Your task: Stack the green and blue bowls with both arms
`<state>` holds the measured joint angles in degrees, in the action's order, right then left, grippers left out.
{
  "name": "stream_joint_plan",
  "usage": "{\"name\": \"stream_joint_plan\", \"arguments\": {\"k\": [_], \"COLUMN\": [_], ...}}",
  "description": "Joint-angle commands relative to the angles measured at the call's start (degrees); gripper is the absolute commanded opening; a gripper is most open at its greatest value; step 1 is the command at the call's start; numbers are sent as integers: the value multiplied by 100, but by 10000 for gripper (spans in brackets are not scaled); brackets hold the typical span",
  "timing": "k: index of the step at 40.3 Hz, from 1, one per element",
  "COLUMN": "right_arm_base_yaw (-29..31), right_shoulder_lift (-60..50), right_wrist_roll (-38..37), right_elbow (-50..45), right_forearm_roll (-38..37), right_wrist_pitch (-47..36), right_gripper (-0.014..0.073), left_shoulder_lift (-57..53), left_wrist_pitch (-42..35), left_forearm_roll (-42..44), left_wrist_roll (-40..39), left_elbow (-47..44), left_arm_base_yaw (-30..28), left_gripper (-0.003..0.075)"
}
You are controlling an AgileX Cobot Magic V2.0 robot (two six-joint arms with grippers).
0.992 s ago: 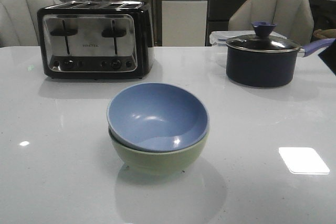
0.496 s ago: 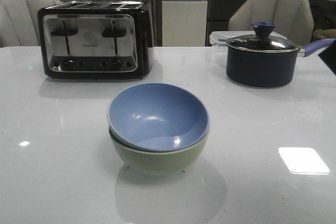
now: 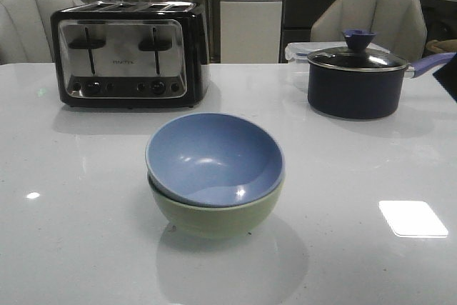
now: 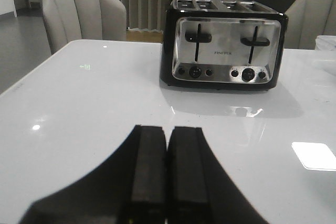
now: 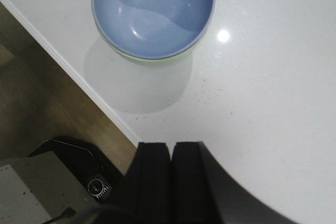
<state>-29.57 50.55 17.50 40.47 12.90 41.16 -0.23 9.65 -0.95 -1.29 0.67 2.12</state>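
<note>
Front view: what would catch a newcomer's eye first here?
The blue bowl nested inside the green bowl, mid-table with nothing holding them. Behind on the left stands a chrome toaster; on the right, a dark lidded saucepan. Both grippers are shut and clear of the bowls.

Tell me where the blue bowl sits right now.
In the front view the blue bowl sits nested, slightly tilted, in the green bowl at the table's middle, nearer the camera than the toaster on the left and the saucepan on the right.
</note>
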Motion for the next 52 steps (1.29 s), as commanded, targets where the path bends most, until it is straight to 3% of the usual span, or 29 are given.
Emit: {"name": "stream_joint_plan", "arguments": {"k": [1,9,52], "right_arm_base_yaw": [-1,-1,-1], "right_shoulder_lift": [-37,-37,-78], "right_wrist_roll": [65,65,65], "right_elbow": [161,161,149], "right_forearm_roll": [53,53,53], "right_wrist_pitch": [-305,-299,-297], "right_gripper": [56,56,56], "left_shoulder_lift": [-120,-120,-120], "left_wrist_pitch": [-827,-1047,-1036], "left_forearm_roll": [34,262,252], "left_wrist_roll": [-134,-134,-134], "left_elbow": [-21,-113,-113], "left_arm_base_yaw": [43,294,295], "left_gripper": [93,93,93]}}
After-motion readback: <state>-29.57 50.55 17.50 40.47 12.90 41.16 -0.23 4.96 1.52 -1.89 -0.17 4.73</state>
